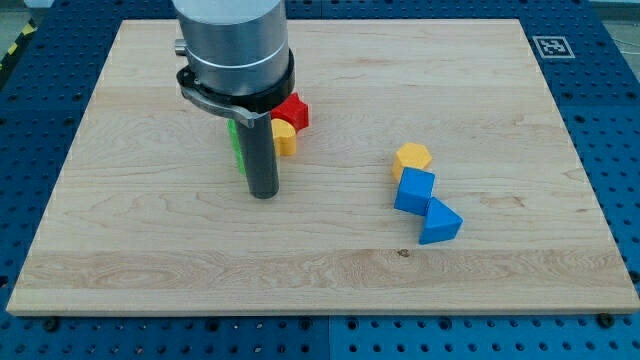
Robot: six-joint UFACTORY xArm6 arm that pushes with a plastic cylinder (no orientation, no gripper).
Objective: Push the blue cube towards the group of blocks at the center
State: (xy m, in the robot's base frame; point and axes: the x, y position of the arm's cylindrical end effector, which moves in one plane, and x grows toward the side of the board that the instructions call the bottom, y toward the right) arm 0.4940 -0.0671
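Pale wooden bench (150, 250) on blue perforated base (610, 120); black-and-white square marker (549, 46), unreadable, at far right corner. No fingers, just my tip (263, 194), down on bench. Nearest, right: blue triangular block (440, 223), blue cube (414, 190), yellow hexagonal block (412, 158), touching in a chain. Behind rod: green block (234, 140), yellow block (285, 138), red block (294, 110), partly hidden.

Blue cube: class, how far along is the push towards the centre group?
Done: nothing visible; the blue cube sits at the view's right, touching the yellow block and blue wedge. In hand: my tip stands by the group, near the red block. Left: the whole push.
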